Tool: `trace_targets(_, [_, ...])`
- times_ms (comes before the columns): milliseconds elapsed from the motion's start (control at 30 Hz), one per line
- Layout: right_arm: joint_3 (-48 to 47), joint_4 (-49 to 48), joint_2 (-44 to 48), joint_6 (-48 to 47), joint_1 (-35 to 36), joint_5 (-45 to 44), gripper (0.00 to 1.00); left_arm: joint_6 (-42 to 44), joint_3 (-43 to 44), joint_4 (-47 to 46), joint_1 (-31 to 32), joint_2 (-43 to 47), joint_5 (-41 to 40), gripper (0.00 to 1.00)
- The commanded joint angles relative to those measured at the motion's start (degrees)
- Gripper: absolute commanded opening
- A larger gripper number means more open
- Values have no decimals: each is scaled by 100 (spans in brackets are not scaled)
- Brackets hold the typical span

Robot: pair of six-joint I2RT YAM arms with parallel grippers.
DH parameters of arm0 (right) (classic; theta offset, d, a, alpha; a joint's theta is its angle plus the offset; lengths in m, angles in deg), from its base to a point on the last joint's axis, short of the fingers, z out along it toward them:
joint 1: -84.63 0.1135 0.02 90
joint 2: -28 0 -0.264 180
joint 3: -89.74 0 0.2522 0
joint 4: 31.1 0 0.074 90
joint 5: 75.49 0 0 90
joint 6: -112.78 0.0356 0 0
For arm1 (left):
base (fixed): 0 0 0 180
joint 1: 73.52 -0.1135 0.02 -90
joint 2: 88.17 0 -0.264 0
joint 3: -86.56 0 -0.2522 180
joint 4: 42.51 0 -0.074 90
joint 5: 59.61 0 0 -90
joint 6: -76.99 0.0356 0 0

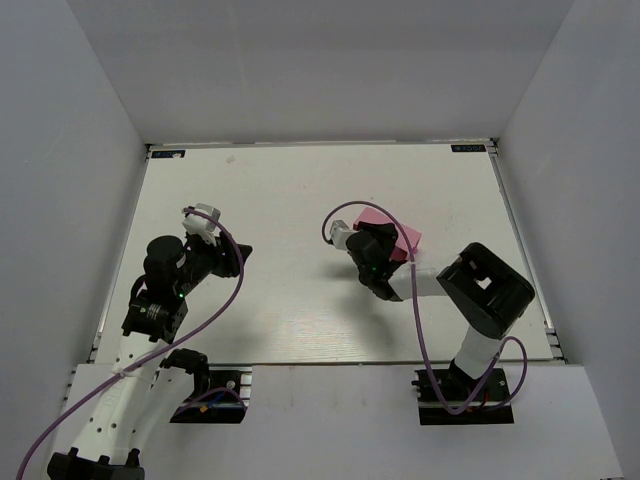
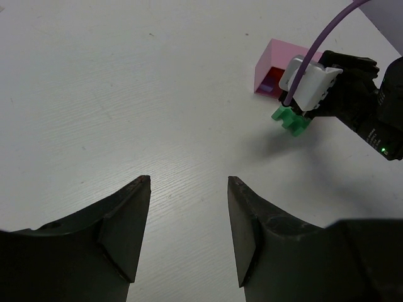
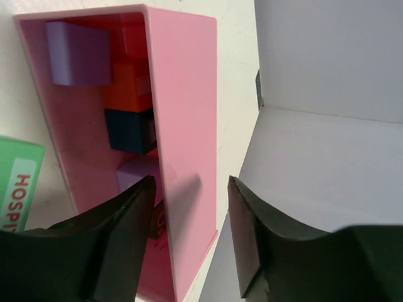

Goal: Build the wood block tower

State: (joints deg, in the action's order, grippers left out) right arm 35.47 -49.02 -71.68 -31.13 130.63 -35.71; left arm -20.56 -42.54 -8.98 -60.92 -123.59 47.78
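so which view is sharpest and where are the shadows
Top external: even, soft light, crisp, no glare on the table. Left wrist: a soft shadow lies on the table beside the green block; the left hand is dark. Right wrist: the right hand is underlit and casts a faint shadow on the pink tray.

I see the wood block tower (image 3: 126, 94) as separate pieces, not stacked. Four blocks sit in a row inside the pink tray (image 3: 182, 94), along its wall. A purple block (image 3: 77, 43) lies at one end. Next come a red-orange block (image 3: 126, 78) and a dark grey block (image 3: 129, 130) touching it. The last is a pale purple block (image 3: 135, 173), partly hidden. A green block (image 2: 291, 119), printed with red letters starting "HOSPI", rests on the table outside the tray, just beside it.
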Motion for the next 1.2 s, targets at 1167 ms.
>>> trace_targets(1167, [-2716, 5760, 1056, 2482, -2015, 5425, 90, 43, 232, 36, 23, -35, 54, 68])
